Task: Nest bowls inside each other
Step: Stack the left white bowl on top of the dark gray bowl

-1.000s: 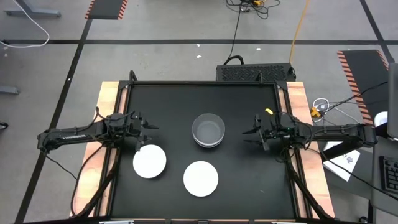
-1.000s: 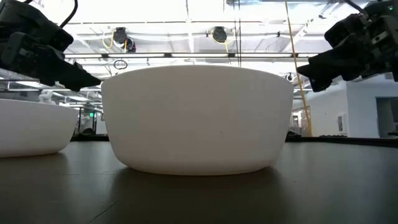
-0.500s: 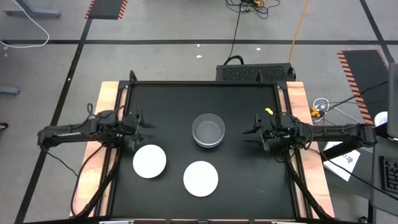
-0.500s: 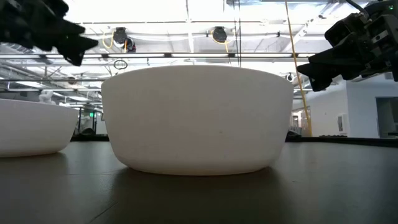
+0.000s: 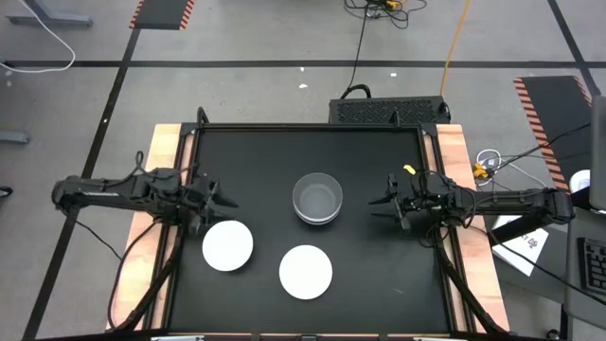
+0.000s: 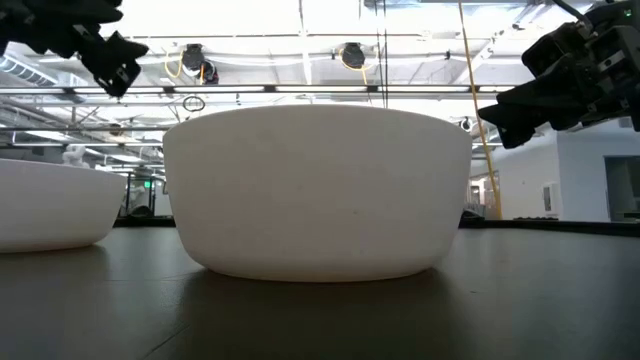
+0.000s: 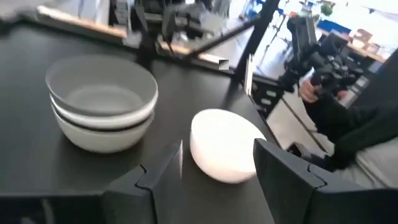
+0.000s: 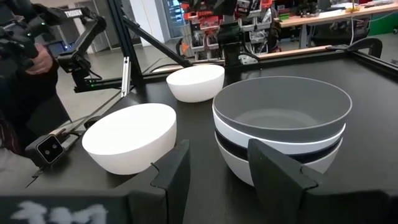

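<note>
Black matting is covering the whole table, and you are working three things on it: a stack of nested bowls at mid-table, grey on top with a white and a dark rim showing beneath in the right wrist view, and two loose white bowls. One white bowl is sitting toward the left arm's side of the stack; the other white bowl is lying well apart from the stack, nearer the table's front edge.

Your left gripper is pulling back from the first white bowl: a second ago it was hanging right over that bowl's rim, and now it is sitting higher and farther toward its own table edge, empty, fingers apart. That reads as a backing-off rather than a pick, so you are probably lining up a fresh approach; both white bowls are still waiting to go into the stack.

Your right gripper is hovering beside the stack, fingers parted around nothing, unchanged over that second.

Every bowl is standing mouth up. Being round, none is offering a long axis; any rim point is serving equally.
</note>
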{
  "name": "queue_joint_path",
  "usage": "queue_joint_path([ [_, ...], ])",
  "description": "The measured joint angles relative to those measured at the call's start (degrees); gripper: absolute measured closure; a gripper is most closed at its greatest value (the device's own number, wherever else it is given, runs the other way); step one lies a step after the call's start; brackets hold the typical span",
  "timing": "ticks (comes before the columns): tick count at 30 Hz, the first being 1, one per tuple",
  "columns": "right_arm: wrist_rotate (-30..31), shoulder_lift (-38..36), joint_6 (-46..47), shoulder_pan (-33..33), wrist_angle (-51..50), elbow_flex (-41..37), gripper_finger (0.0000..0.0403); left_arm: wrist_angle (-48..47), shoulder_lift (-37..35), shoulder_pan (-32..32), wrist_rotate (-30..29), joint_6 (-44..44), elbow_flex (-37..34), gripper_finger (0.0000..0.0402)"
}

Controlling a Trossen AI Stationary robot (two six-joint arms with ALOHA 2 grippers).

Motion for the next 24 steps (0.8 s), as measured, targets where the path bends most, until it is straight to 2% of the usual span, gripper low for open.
queue_joint_path([
  [6,0.0,0.0,0.0,0.0,-0.2,0.0,0.0250,0.1,4.0,-1.7,-3.5,-3.3,0.0,0.0177],
  [11,0.0,0.0,0.1,0.0,-0.3,0.0,0.0250,-0.3,6.0,-2.3,-1.2,-8.2,0.1,0.0152],
  [15,0.0,0.0,0.2,0.0,-0.7,0.0,0.0250,-10.2,8.0,-2.3,-1.0,-12.4,3.4,0.0139],
  [20,0.0,0.0,0.2,0.0,-0.7,0.0,0.0250,-27.5,12.6,-2.3,-6.1,-13.5,10.4,0.0138],
  [24,0.0,0.0,0.2,0.0,-0.7,0.0,0.0250,-33.7,16.9,-2.3,-8.1,-15.0,14.3,0.0137],
])
